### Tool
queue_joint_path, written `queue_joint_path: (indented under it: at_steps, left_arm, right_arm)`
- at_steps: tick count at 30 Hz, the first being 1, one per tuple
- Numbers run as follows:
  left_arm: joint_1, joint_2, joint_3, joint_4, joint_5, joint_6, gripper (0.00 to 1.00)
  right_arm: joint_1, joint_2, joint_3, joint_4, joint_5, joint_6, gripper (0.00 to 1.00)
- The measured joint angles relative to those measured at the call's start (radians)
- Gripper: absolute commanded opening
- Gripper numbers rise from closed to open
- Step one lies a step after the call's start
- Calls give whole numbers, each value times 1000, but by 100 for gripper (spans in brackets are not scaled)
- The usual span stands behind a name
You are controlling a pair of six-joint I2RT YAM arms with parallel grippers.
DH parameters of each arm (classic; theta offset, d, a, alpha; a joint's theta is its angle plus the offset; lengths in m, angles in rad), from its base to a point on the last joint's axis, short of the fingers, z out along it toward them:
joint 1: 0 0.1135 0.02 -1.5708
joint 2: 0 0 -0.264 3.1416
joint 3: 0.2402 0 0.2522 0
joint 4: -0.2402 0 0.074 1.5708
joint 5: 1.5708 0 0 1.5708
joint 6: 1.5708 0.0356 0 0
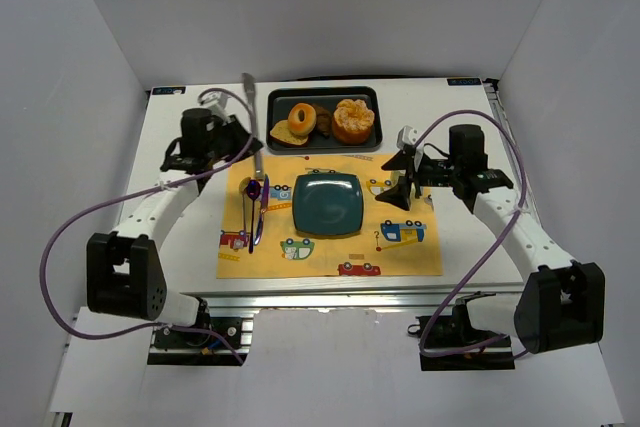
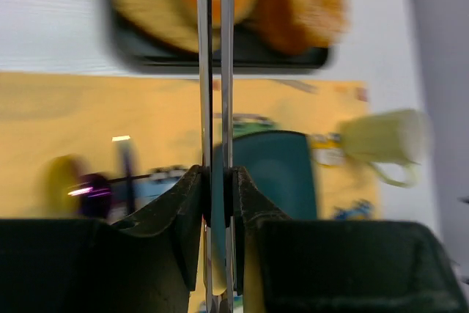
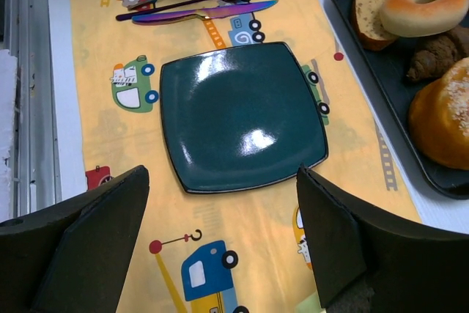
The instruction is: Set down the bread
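Left tool [image 2: 218,185] gripping metal tongs [image 2: 227,71], blurred tray [image 2: 297,57], teal plate [image 2: 286,174]

The left arm [image 1: 165,199] and right arm [image 1: 512,225] match — white shells, black joint blocks, looping purple cables [image 1: 44,277] — ending in matte black pincer fingers [image 3: 88,247].

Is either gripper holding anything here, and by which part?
The left gripper is clamped on the metal tongs, partway along their two arms, squeezing them together. The right gripper is open and empty.
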Motion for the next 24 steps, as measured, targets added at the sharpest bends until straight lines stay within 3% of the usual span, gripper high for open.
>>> queue_joint_path:
  at_steps: [3,8,19,24]
  left_arm:
    - [-117,32,35,75,55,-134,17]
    - [-214,202,182,69,84,-253,24]
    - [-324,407,441,-87,71,-286,36]
    - [-346,441,488,-143,60,-270,42]
  right_arm:
    - [-19,-14,0,2,-3,8,86]
    - [-52,-38,1,16,-11,21,86]
    - [-85,-66,0,23,-19,31,86]
    - [-87,-66,-1,29,-23,34,86]
